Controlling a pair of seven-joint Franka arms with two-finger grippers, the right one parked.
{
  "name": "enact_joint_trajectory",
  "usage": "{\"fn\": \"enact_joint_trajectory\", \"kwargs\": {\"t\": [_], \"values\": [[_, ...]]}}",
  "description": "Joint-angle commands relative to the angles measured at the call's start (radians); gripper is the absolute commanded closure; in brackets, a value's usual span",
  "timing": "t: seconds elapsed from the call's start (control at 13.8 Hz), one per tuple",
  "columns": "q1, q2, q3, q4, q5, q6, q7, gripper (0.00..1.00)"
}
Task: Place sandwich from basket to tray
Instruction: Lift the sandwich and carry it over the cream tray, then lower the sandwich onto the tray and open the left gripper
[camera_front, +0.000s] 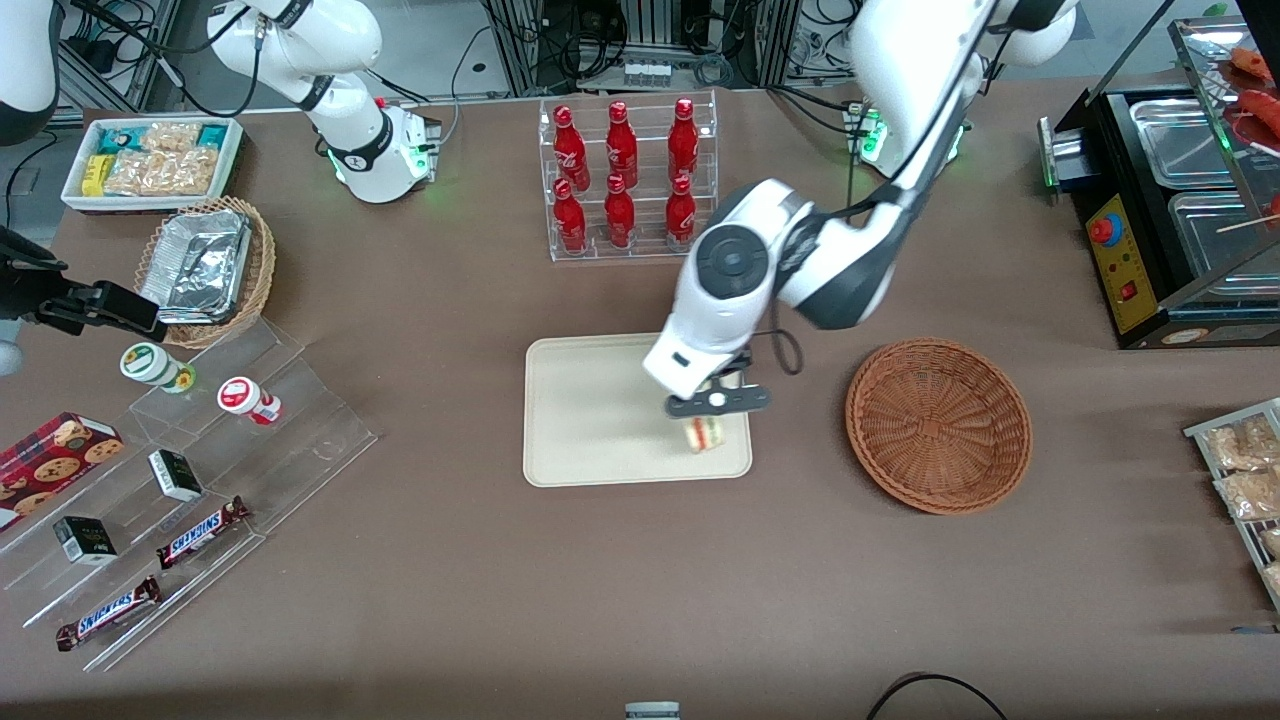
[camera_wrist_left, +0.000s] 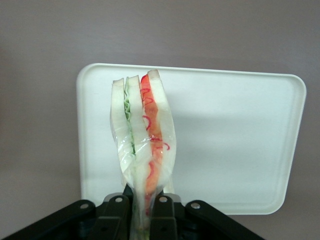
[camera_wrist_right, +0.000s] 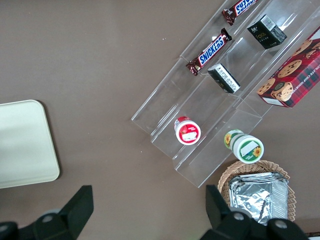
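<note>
The working arm reaches out from its base at the tabletop's edge farthest from the front camera, elbow bent above the middle of the tabletop, forearm angled down over the tray (camera_front: 590, 420). Its pincer (camera_front: 712, 415) points downward above the tray's corner that lies nearest the front camera and nearest the basket (camera_front: 938, 425). The pincer is narrowed onto the sandwich (camera_front: 704, 433), its two fingers (camera_wrist_left: 116, 215) pressed against the wedge's sides at one end. In the left wrist view the sandwich (camera_wrist_left: 142, 135) stands out from the pincer (camera_wrist_left: 140, 220) edge-on, pale bread slices with a green layer and a red layer showing, wrapped in clear film, with the cream tray (camera_wrist_left: 235, 145) below it. Whether the sandwich touches the tray surface cannot be told.

The reddish-brown wicker basket sits just beside the tray, toward the working arm's end of the tabletop, and holds nothing. The tray bears nothing.

Farther from the front camera than the tray, a clear rack (camera_front: 630, 180) holds six red bottles. Toward the parked arm's end, a tan wicker basket (camera_front: 205, 270) holds a foil container.
</note>
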Motion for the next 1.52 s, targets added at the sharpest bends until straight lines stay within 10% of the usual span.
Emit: {"fn": "enact_joint_trajectory", "kwargs": {"t": [0.0, 0.73, 0.87, 0.94, 1.45], "values": [[-0.057, 0.106, 0.013, 0.081, 0.006, 0.076, 0.024, 1.0], [-0.12, 0.232, 0.013, 0.073, 0.077, 0.204, 0.056, 0.96], [-0.12, 0.231, 0.013, 0.072, 0.077, 0.202, 0.056, 0.1], [-0.12, 0.228, 0.013, 0.072, 0.077, 0.2, 0.054, 0.0], [-0.108, 0.133, 0.018, 0.076, 0.064, 0.096, 0.042, 0.0]]}}
